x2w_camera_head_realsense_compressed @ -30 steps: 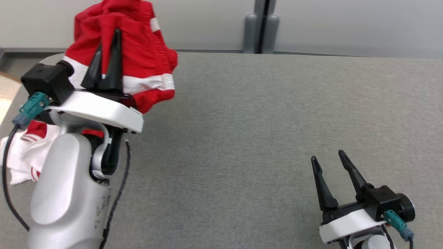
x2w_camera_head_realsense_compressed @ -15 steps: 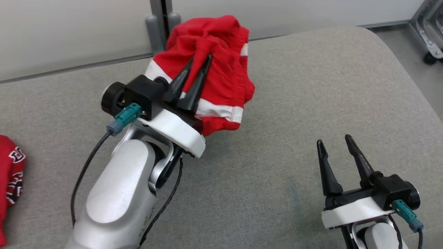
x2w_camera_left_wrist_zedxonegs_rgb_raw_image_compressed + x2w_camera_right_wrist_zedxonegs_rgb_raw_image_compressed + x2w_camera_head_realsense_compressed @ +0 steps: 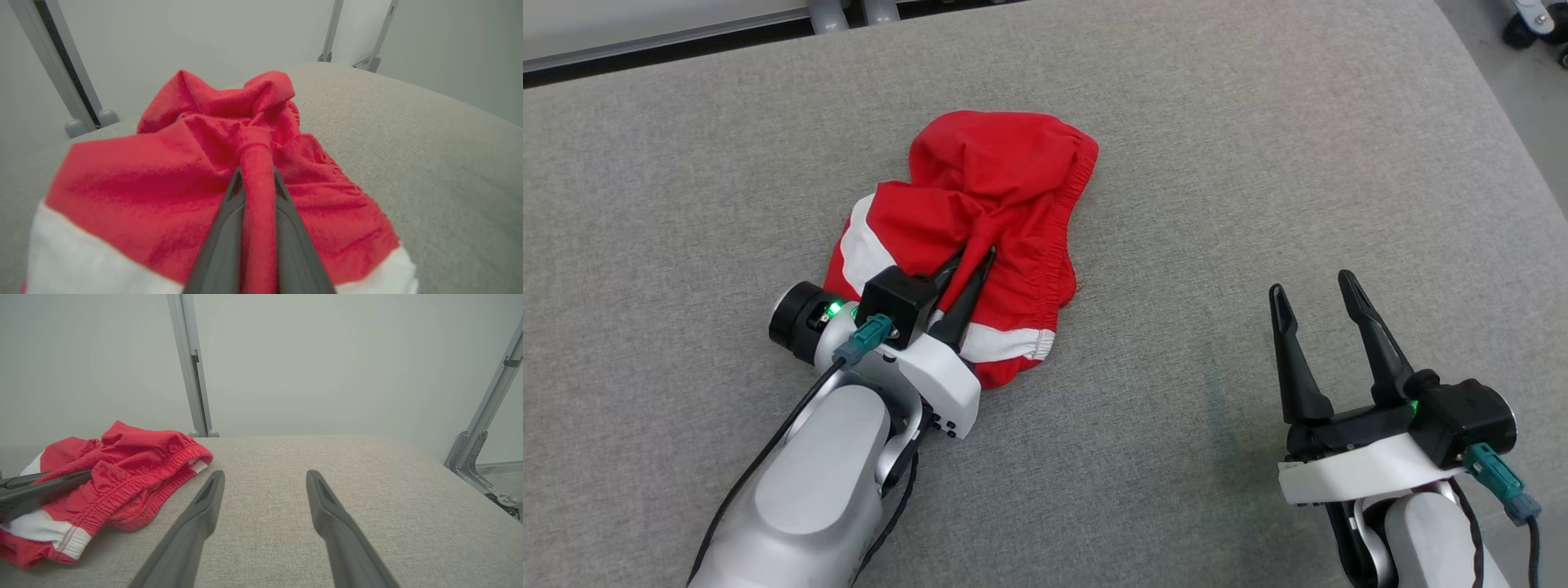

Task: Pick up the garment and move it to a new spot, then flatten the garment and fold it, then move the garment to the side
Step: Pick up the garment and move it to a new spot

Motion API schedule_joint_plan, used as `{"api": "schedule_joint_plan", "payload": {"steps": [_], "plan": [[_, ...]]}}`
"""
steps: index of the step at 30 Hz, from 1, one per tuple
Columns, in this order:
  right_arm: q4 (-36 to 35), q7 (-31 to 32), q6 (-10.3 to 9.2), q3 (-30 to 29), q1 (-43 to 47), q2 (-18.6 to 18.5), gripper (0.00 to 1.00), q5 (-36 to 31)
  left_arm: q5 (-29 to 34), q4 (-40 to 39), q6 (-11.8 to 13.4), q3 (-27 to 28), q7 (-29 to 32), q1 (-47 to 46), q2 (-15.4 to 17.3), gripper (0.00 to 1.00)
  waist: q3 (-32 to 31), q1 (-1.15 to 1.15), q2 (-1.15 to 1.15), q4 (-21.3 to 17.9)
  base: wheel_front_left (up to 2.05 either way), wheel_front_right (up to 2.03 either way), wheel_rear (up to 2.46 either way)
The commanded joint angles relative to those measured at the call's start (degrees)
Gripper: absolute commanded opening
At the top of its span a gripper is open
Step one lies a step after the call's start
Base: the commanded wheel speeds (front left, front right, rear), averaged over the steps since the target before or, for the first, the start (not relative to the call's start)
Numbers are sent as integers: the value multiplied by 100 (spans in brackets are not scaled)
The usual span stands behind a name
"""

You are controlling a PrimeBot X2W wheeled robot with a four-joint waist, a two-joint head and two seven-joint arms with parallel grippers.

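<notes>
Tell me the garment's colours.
The garment is red with white bands, clearest in the head view.

The crumpled red fabric garment (image 3: 1005, 171) carries broad white bands at its 9 and 6 o'clock edges, the hem stitched red. The padded woven surface (image 3: 1258, 163) is plain heathered grey. The left end effector (image 3: 980, 255) and the right end effector (image 3: 1311, 282) are black-fingered with white casings, each with a teal plug (image 3: 866, 341).
</notes>
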Motion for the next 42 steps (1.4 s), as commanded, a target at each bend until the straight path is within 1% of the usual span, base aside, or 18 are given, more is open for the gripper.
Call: {"api": "schedule_joint_plan", "payload": {"steps": [1, 2, 3, 4, 7, 9, 13, 18, 20, 25, 32, 35, 38, 42], "plan": [[-16, -3, -12, -15, -56, -8, 100, -18, -14, 54, 50, 41, -75, 5, 5, 0, 33, 0, 0, 54, 0, 0, 0], [-20, -3, -12, -21, -64, -8, 100, -37, -46, 130, 76, 69, -143, 14, -19, 23, 18, 0, 0, 89, 0, 0, 0], [-24, -3, -12, -41, -64, -10, 100, -51, -64, 177, 113, 90, -198, 33, -46, 75, -11, 0, 0, 131, 0, 0, 0], [-31, -3, -12, -61, -55, -10, 100, -69, -92, 186, 153, 123, -249, 62, -74, 100, -56, 0, 0, 182, 0, 0, 0], [-47, -3, -12, -92, 41, -10, 100, -133, -165, 75, 245, 222, -332, 235, -146, 100, -280, 0, 0, 375, 0, 0, 0], [-22, -3, -12, -91, 103, -10, 100, -180, -172, -254, 351, 367, -339, 387, -177, 100, -467, 0, 0, 519, 0, 0, 0], [52, -3, -12, -72, 274, -12, 100, -238, -129, -951, 510, 752, -336, 1042, -195, 100, -926, 0, 0, 840, 0, 0, 0], [124, -3, -12, 23, 577, -13, 100, -238, -211, -1799, 485, 1414, -338, 2075, -247, 100, -1568, 0, 0, 1167, 0, 0, 0], [120, -3, -12, 26, 693, -13, 100, -206, -153, -2103, 530, 1687, -332, 2484, -260, 100, -1754, 0, 0, 1275, 0, 0, 0], [89, -3, -12, 7, 971, -13, 100, -148, 78, -2792, 597, 2178, -327, 3329, -282, 100, -2032, 0, 0, 1490, 0, 0, 0], [102, -3, -12, -99, 1399, -11, 100, -6, 210, -3498, 696, 2316, -328, 4170, -283, 100, -2260, 0, 0, 1762, 0, 0, 0], [96, -3, -12, -129, 1537, -11, 100, -26, 171, -3688, 813, 2333, -328, 4442, -281, 100, -2326, 0, 0, 1827, 0, 0, 0], [39, -3, -12, -142, 1635, -12, 100, -20, 172, -3817, 755, 2273, -328, 4643, -282, 100, -2361, 0, 0, 1884, 0, 0, 0], [29, -3, -12, -118, 1655, -11, 100, -20, 218, -3784, 732, 2239, -328, 4699, -281, 100, -2375, 0, 0, 1915, 0, 0, 0]]}}
